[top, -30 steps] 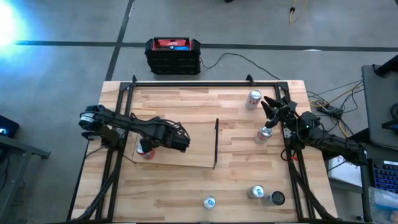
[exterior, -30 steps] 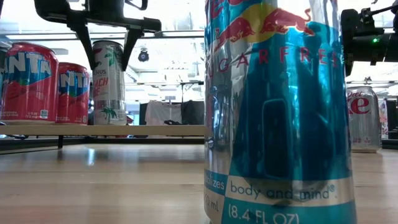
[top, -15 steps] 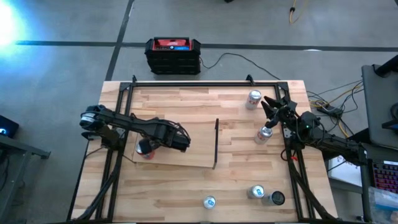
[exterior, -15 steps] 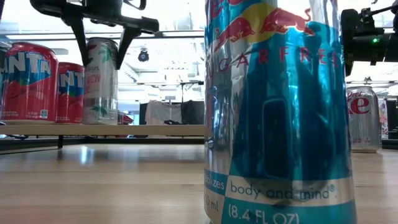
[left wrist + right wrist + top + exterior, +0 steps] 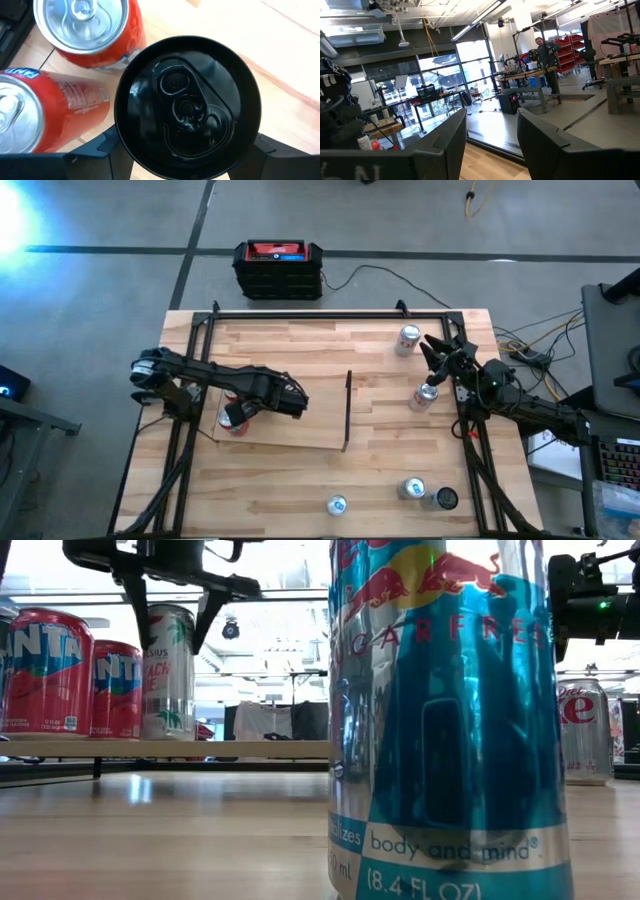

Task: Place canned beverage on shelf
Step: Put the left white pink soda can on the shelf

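Note:
The shelf (image 5: pixel 300 428), a pale board with a black upright bar (image 5: pixel 348 410) on its right edge, lies left of the table's centre. It also shows in the low view (image 5: pixel 250 748). Two red cans (image 5: pixel 45 670) (image 5: pixel 118 690) stand on its left part. My left gripper (image 5: pixel 171 640) is over the shelf (image 5: pixel 237 412), shut on a slim white-and-green can with a black top (image 5: pixel 168 680) (image 5: pixel 187 105), just right of the red cans (image 5: pixel 95 30). My right gripper (image 5: pixel 438 350) (image 5: pixel 492 135) is open and empty, up over the table's far right. My left gripper pinches the slim can between its two fingers (image 5: pixel 138 620), on the upper part of its side wall just under the top rim (image 5: pixel 122 135). The fingers come from above and point down. The can is upright; whether its bottom (image 5: pixel 168 735) rests on the shelf or hangs just over it, I cannot tell.
A tall blue-and-silver can (image 5: pixel 450 720) stands close to the low camera, near the table's front edge (image 5: pixel 337 505). Loose cans stand at the right: (image 5: pixel 407 338), (image 5: pixel 425 395), (image 5: pixel 411 488), (image 5: pixel 443 498). A black box (image 5: pixel 278 268) sits on the floor beyond the far edge.
My left gripper has shifted a little toward the table's left and then part of the way back right, staying shut on the slim can. The can has gone with it, upright, at the level of the shelf top.

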{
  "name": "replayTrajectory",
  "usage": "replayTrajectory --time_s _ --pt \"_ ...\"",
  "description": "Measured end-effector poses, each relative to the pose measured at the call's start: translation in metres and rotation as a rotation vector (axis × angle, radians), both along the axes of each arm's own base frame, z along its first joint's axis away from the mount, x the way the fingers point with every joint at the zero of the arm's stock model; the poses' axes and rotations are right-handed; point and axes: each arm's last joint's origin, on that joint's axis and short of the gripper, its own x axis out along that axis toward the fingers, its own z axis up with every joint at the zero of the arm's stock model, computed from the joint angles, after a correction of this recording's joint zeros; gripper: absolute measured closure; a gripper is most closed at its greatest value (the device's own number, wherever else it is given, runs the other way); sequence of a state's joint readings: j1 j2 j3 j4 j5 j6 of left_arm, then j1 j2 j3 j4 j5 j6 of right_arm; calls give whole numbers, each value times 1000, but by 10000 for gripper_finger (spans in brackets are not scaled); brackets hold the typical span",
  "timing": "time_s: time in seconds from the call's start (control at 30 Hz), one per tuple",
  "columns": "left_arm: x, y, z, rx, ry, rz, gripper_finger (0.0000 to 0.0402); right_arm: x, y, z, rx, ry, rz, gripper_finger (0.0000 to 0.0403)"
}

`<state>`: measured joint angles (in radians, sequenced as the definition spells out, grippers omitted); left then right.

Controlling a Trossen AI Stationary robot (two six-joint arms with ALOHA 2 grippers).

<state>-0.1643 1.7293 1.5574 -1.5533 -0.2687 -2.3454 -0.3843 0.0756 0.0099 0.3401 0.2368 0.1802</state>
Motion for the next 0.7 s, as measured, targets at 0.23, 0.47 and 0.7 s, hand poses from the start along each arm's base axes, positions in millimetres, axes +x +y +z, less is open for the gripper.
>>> replayTrajectory --time_s 0.23,0.47,0.7 --pt "7 9 -9 0 44 38 180 0 0 0 0 0 0 245" --pt "12 9 -4 -11 12 87 180 0 0 0 0 0 0 245" --pt "13 8 -3 -22 -13 143 175 0 0 0 0 0 0 245"
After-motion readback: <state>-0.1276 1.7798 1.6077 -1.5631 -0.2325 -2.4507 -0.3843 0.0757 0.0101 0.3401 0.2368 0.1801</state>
